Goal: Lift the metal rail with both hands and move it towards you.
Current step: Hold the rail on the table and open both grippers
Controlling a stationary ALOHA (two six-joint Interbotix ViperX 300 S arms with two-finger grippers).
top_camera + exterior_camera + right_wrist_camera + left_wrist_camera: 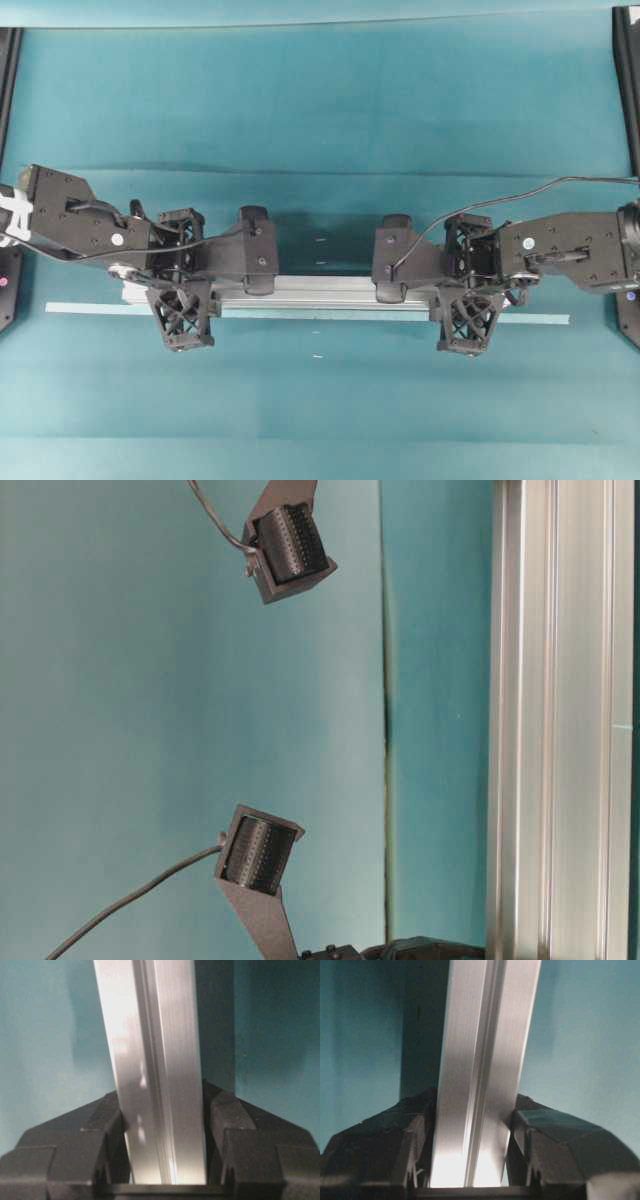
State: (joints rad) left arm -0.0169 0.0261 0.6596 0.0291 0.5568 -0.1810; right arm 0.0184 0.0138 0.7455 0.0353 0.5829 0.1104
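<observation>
The metal rail [325,290], a long silver grooved bar, runs left to right across the middle of the teal table. My left gripper [181,285] is shut on it near its left end, one lattice finger on each side. My right gripper [468,290] is shut on it near its right end in the same way. In the left wrist view the rail [485,1060] sits tight between the fingers [395,1145]. In the right wrist view the rail [150,1060] is clamped between the fingers [240,1135]. A dark shadow lies offset beside the rail, so it appears raised off the cloth.
A thin pale-teal tape strip [90,308] lies on the table just in front of the rail and sticks out past both its ends. Black frame posts [626,90] stand at the table's side edges. The table-level view shows the rail [560,720] and two black ribbed blocks [290,545] with cables.
</observation>
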